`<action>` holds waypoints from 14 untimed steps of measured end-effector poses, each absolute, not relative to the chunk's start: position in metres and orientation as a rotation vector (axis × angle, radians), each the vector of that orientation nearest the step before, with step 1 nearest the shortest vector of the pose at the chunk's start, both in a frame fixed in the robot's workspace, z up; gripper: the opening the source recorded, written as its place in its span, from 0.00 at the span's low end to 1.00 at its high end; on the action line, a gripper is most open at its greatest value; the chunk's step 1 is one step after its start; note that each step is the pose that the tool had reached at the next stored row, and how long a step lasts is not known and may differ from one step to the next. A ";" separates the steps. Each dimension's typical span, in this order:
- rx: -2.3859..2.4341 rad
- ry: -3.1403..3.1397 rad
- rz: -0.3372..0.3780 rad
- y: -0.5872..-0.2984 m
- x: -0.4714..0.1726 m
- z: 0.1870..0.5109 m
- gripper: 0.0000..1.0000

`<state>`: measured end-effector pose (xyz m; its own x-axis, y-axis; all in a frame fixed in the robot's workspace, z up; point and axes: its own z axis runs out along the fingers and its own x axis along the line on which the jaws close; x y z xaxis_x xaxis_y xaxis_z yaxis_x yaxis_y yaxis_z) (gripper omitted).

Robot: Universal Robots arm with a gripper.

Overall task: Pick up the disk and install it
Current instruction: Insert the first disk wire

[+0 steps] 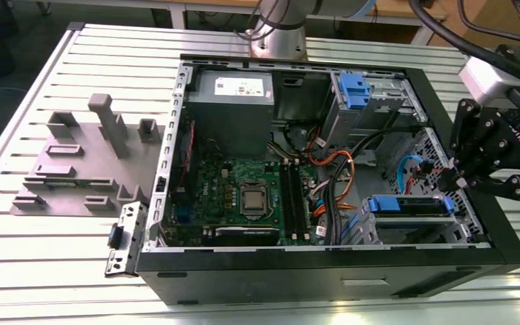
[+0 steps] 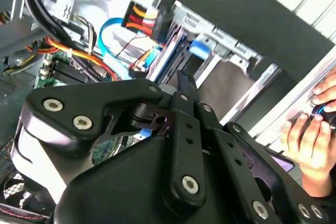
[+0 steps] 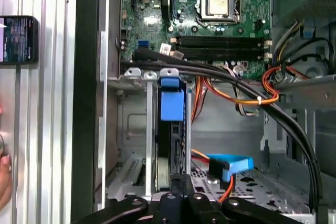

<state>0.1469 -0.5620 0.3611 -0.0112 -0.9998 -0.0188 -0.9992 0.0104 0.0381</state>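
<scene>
Disk (image 1: 411, 205): sits in the drive cage inside the case (image 1: 314, 277), at the corner nearest the gripper (image 3: 181, 181). In the first wrist view the disk stands edge-on between the cage rails, with its blue tab toward the motherboard (image 1: 242, 189).
Why it sits so: the rails allow travel along one line only, so the blue carrier frame has to run straight in.
Gripper: hangs over the case's side wall by the cage and is aimed along the rails, which suits a straight push.
Jaws: together, with no gap between them in the first wrist view, at the disk's near end. I cannot tell whether they touch it.
Progress: the disk looks well into its bay. Whether it has latched cannot be seen.
Cables (image 3: 247, 95): orange and black runs cross inside the case beside the cage, clear of the rails.
Second carrier (image 1: 353, 91): blue, in the case's other bay.
Hand (image 2: 310, 135): a person's, on the desk (image 1: 43, 271) just outside the case.
</scene>
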 end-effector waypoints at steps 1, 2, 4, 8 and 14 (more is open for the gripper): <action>2.199 -2.223 -0.063 -0.562 0.149 0.361 0.11; 2.199 -2.223 -0.063 -0.562 0.149 0.361 0.11; 2.199 -2.223 -0.064 -0.562 0.149 0.361 0.11; 2.199 -2.223 -0.064 -0.562 0.149 0.361 0.11; 2.198 -2.222 -0.061 -0.562 0.149 0.366 0.11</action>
<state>0.1494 -0.5616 0.3664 -0.0112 -0.9998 -0.0168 -0.9992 0.0105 0.0385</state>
